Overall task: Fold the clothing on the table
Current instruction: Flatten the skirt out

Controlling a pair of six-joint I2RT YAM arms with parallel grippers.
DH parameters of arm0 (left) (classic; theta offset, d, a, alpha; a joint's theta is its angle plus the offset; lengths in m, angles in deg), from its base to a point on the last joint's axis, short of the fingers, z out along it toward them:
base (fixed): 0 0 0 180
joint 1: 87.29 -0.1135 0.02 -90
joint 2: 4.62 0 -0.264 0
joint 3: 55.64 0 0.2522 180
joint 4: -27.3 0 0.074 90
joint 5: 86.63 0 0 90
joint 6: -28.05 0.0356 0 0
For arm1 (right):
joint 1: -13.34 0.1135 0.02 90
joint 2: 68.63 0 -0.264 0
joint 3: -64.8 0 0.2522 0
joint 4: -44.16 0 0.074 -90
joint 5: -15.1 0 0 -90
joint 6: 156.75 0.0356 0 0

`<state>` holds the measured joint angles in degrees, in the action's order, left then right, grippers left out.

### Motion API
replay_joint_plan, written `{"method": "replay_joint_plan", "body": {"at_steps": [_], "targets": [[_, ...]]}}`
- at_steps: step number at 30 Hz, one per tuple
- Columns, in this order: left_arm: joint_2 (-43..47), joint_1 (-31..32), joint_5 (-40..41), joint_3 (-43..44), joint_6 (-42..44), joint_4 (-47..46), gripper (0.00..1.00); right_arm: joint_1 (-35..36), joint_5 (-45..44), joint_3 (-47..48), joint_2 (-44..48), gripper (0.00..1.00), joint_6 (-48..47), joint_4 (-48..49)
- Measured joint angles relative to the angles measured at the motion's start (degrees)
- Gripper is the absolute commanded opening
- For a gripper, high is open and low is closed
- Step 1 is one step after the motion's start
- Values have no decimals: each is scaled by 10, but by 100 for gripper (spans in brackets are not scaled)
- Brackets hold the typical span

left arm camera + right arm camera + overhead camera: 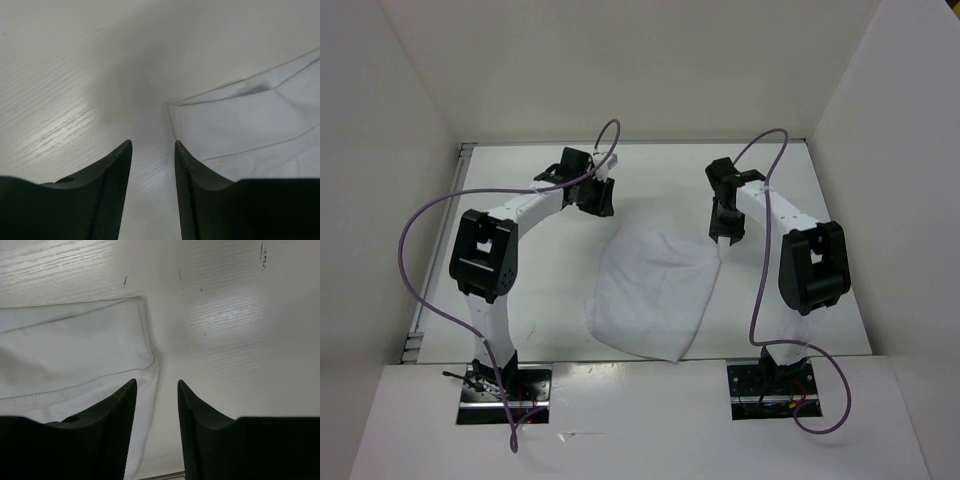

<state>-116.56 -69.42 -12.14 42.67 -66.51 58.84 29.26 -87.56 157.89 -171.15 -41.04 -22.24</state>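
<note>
The clothing lies creased at the centre of the table, with the left tool and right tool both released and empty beside its upper corners, apparently placed to pinch them for folding.

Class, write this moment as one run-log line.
clothing: lying on table, layered | left gripper: open, empty | right gripper: open, empty
</note>
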Motion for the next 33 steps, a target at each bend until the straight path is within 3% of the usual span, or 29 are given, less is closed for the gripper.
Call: {"method": "replay_joint_plan", "body": {"at_steps": [13,26,33], "targets": [[-55,-13,-130,7,16,-15,45,-4,-1,-4,0,44,6,-1],[-78,-13,-136,-5,7,-47,45,-4,-3,-2,0,44,13,-9],[-90,-12,-138,-5,-6,-61,33,-4,-8,3,0,44,15,-15]]}}
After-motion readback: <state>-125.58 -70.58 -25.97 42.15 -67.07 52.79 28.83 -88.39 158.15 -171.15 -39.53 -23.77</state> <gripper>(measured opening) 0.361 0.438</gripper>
